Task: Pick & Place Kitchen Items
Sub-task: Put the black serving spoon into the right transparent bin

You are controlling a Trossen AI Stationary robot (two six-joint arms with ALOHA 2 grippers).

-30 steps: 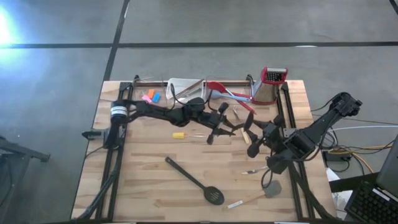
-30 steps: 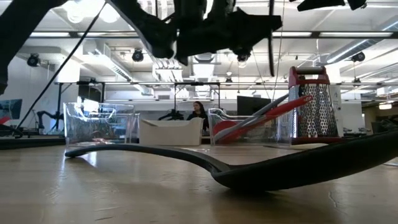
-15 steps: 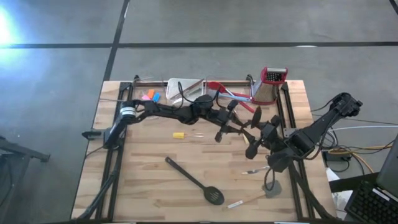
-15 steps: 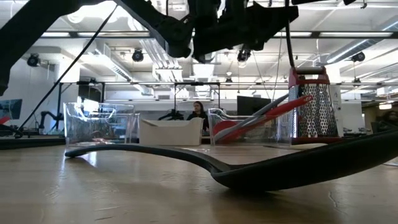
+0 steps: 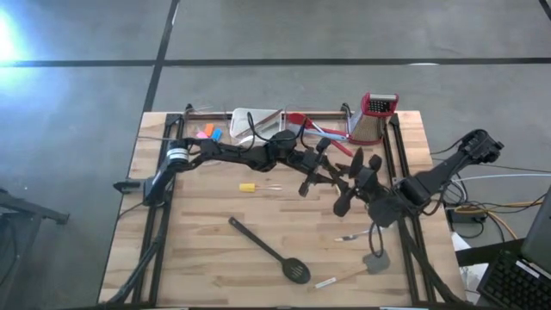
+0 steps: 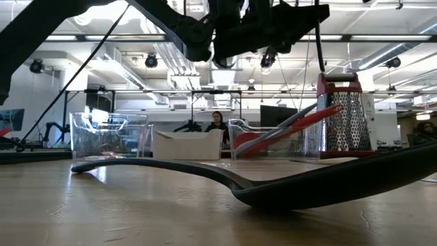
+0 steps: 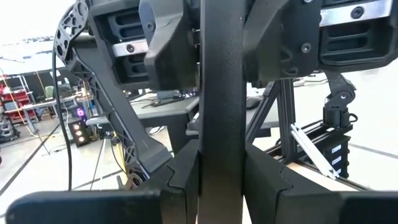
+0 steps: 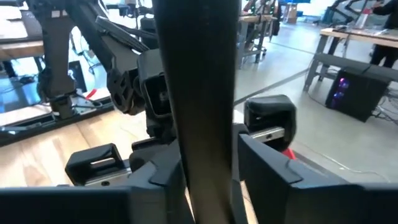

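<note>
Spanning both grippers, long black utensil handle (image 7: 221, 106)

Slotted spoon (image 5: 274, 253) front-centre; grater (image 5: 374, 119) back-right; tray (image 5: 251, 120) back-centre.

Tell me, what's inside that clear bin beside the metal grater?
Long red utensils lean out of the clear bin next to the grater. Glare on its wall hides whatever lies at the bottom.
</note>
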